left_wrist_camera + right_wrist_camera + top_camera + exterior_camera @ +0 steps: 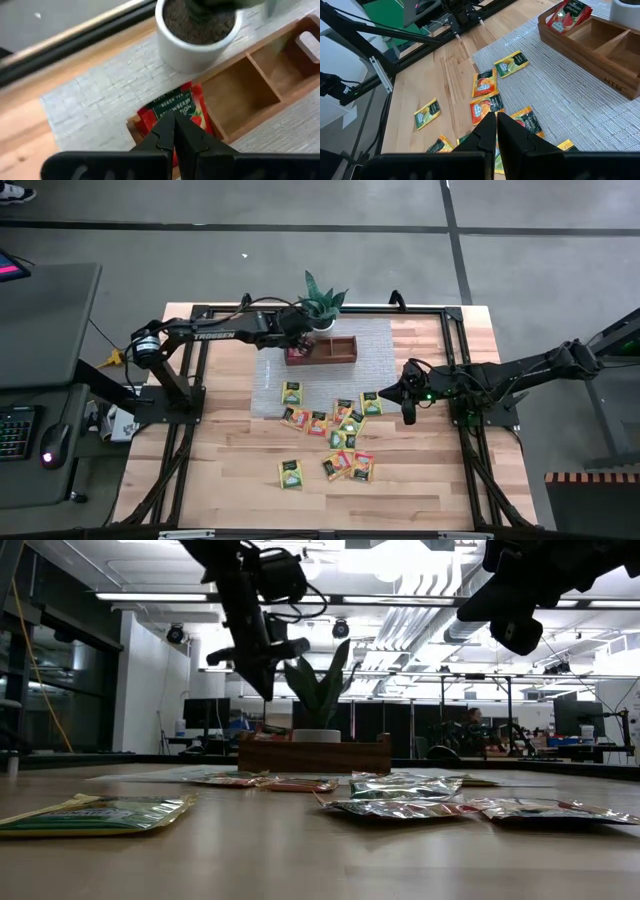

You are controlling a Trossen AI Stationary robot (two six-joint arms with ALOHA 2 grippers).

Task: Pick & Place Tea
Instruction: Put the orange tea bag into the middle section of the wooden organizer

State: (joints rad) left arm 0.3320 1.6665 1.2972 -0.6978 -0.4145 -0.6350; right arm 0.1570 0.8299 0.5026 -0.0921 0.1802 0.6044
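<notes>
Surface: a wooden table [230, 480] is seen under a black frame, with a grey mat [375, 345] at the far side and an open workshop room beyond.
Left jaws: the fingers are pressed together, with nothing seen between them.
Left gripper [174, 131]: it is held just above the end compartment of the tray [260, 82], beside the white plant pot [197, 37].
Red packet [175, 112]: it is seen leaning in that end compartment, label up, partly above the rim; no contact with the fingers can be made out.
Right jaws: the fingers are likewise closed, and nothing is carried.
Right gripper [407, 402]: it is poised above the table at the right edge of the scattered tea, clear of the surface in the low view.
Tea [335, 430]: loose packets are spread in front of the tray, some on the mat, most on bare wood; one green packet [290, 473] lies apart, nearer the front edge.
Tray: the middle and far compartments are seen empty.
Step in hand: one packet appears to be placed, and the left arm is judged to be at the end of a drop-off.
Next move: the fingers must be opened and lowered flat over one chosen packet, preferably one not overlapped by its neighbours, so that a single thin edge can be pinched.
</notes>
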